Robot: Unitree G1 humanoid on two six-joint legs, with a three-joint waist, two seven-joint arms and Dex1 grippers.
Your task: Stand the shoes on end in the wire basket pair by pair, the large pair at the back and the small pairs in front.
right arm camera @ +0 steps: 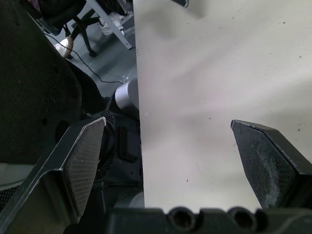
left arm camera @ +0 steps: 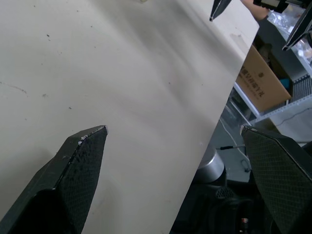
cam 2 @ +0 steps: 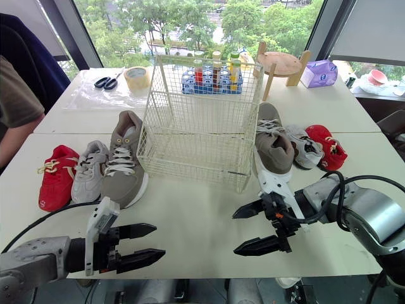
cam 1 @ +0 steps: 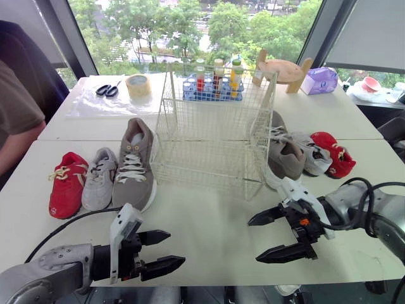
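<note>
The wire basket point(cam 1: 209, 158) stands upright in the middle of the table point(cam 1: 209, 221), and all six shoes lie flat on the tabletop outside it, three on each side. To its left, the big grey-brown shoe point(cam 1: 134, 163) lies just beside the basket wall. The small grey-white shoe point(cam 1: 99, 178) is touching that shoe's outer side, and the small red shoe point(cam 1: 66, 183) comes last in the row, toes toward me. To the right, the other big grey-brown shoe point(cam 1: 283, 155) lies against the basket's right wall. The other small grey shoe point(cam 1: 310, 152) is next to it and the other small red shoe point(cam 1: 332, 153) is furthest out. My left pincer point(cam 1: 176, 247) hovers low over the near edge of the table, in front of the left row, its two black fingers spread apart with nothing between them. My right pincer point(cam 1: 254, 241) hangs near the front right corner of the basket, spread just as wide and likewise gripping nothing. The two pincers point toward each other. Behind the basket are a blue rack of bottles point(cam 1: 213, 82), a roll of tape point(cam 1: 138, 85), scissors point(cam 1: 108, 89), a wooden stand point(cam 1: 283, 68) and a purple tissue pack point(cam 1: 319, 80). A person's arm point(cam 1: 16, 120) shows at the far left edge.
</note>
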